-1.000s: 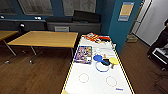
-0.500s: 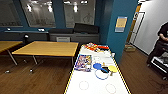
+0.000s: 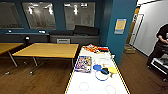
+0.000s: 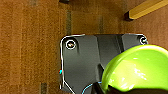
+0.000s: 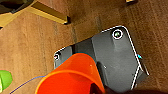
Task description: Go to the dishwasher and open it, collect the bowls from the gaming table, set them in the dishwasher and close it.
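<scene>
A white-topped desk [image 3: 100, 85] with a yellow edge fills the lower centre of the frame. On it lie a colourful box [image 3: 83, 64], blue and yellow discs [image 3: 105, 70] and red packets [image 3: 96, 48].

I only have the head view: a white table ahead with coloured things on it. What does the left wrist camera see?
Observer: A bright green bowl sits close to that camera, over the wooden floor.
Operator: And the right wrist camera?
Observer: An orange bowl, just as close. I cannot tell if the tool is gripping it.
Operator: Anything near the arms?
Observer: In the right wrist view, a yellow wooden leg stands on the floor.
</scene>
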You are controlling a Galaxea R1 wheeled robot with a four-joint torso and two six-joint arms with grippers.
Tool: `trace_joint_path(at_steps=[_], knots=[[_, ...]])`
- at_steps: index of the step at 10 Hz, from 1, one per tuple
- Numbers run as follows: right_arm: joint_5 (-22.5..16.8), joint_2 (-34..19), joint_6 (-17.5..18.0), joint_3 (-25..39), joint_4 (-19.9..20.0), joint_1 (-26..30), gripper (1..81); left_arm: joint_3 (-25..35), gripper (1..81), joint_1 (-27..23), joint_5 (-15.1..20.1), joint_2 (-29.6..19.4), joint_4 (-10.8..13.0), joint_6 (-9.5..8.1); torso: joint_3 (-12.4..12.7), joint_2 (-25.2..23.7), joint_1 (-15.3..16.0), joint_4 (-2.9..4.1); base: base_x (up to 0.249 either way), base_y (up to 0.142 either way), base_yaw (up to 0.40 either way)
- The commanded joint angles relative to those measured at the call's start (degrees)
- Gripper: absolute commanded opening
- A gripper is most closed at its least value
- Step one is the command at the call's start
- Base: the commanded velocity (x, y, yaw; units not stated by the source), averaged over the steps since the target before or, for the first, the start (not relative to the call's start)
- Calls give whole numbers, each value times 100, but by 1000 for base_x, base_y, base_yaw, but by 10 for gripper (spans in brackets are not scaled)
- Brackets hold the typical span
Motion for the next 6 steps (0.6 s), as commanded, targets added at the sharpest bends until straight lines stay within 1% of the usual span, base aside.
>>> trace_joint_path(at_steps=[1,2,3,4,5,6], knots=[[-404,135,-60,-364,-145,117,10,-556,10,-12,-166,285,152,37,0,0,0,0,0,0,0],[-413,302,-96,-566,-189,82,10,-829,10,58,-228,460,160,37,2,0,0,0,0,0,0],[-456,381,-96,-644,-215,65,10,-1038,10,129,-438,548,160,37,197,-2,0,0,0,0,0],[-483,425,-96,-662,-251,38,10,-1180,10,181,-492,636,152,37,238,-2,0,0,0,0,0],[-483,504,-96,-732,-277,20,10,-1311,10,216,-500,732,152,37,59,-2,0,0,0,0,0],[-483,592,-96,-820,-295,3,10,-1400,10,260,-509,803,152,37,142,-2,0,0,0,0,0]])
